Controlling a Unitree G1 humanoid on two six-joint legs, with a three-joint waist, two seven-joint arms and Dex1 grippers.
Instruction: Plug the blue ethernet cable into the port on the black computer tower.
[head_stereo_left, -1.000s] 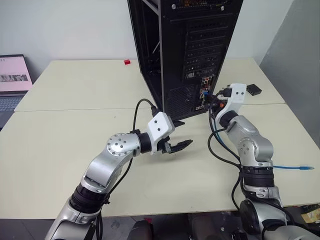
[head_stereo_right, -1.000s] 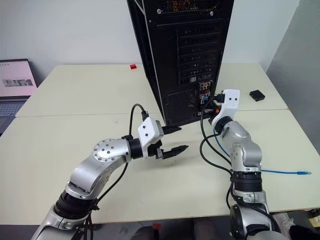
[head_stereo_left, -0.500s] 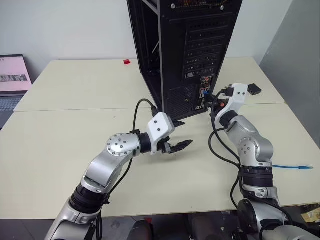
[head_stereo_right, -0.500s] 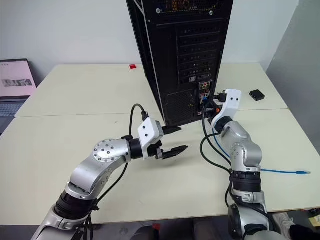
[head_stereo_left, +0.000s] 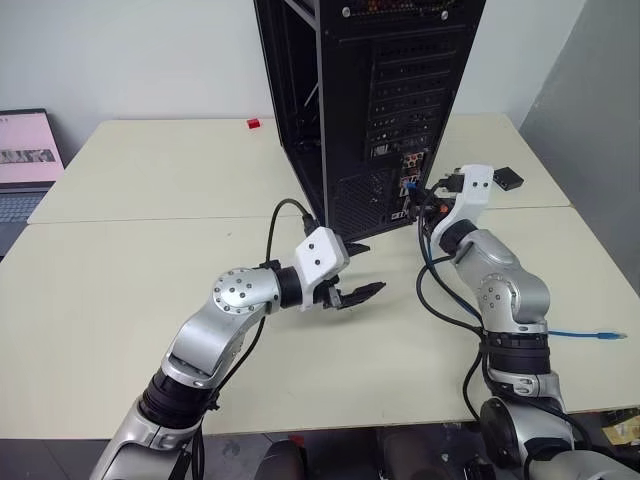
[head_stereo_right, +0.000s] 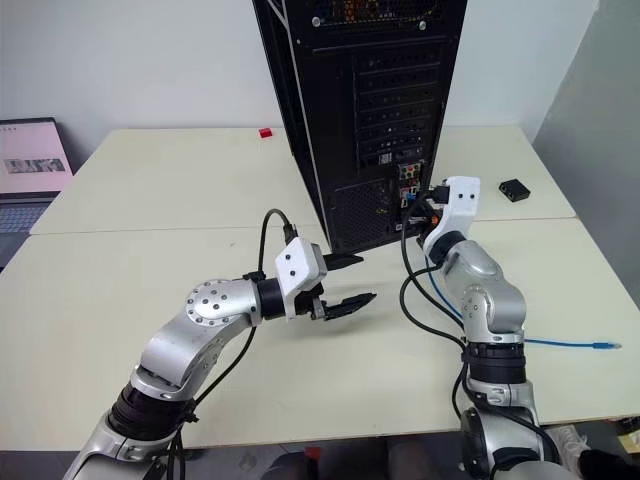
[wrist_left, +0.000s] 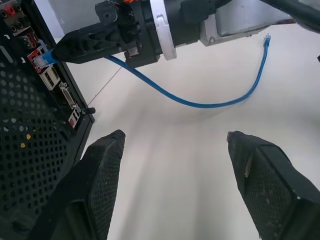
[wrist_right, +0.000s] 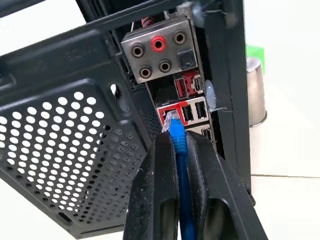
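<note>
The black computer tower (head_stereo_left: 380, 100) stands upright at the middle of the table, its rear panel facing me. My right gripper (wrist_right: 176, 136) is shut on the blue ethernet cable (wrist_right: 179, 150) just behind its clear plug. The plug's tip meets the port (wrist_right: 169, 111), a red-rimmed socket under the audio jacks; how deep it sits I cannot tell. The cable (wrist_left: 200, 102) sags from that gripper and trails across the table to its free end (head_stereo_left: 615, 337). My left gripper (head_stereo_left: 365, 291) hovers open and empty over the table in front of the tower's base.
A small flat black box (head_stereo_left: 507, 179) lies at the right behind my right arm. Black robot cables (head_stereo_left: 430, 290) loop on the table beside that arm. A laptop (head_stereo_left: 25, 150) sits at the far left and a small red object (head_stereo_left: 254, 124) left of the tower.
</note>
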